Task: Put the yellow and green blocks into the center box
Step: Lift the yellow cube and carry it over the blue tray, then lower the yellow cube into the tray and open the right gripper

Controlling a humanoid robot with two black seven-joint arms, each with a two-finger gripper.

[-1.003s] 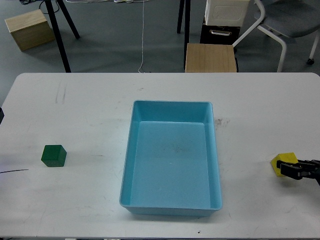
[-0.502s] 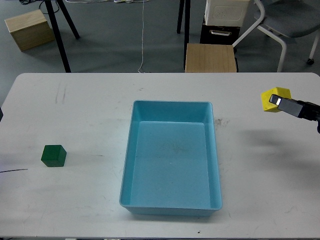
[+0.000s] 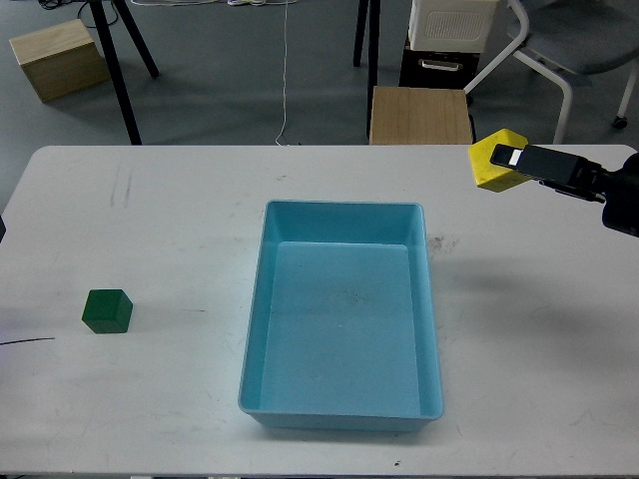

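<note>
Head view, my right gripper (image 3: pixel 511 158) clamped on the yellow block (image 3: pixel 495 162), held in the air up and right of the blue box (image 3: pixel 257 329), green block (image 3: pixel 107 310) on the white table (image 3: pixel 150 210) far left

Right pincer (image 3: pixel 504 160) aloft (clamped, arm outstretched).

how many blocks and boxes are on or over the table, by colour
Yellow: 1, the yellow cube block held above the table in the right gripper
Green: 1, the dark green cube block on the white table
Light blue: 1, the light blue plastic box, nothing inside
Total: 3
</note>
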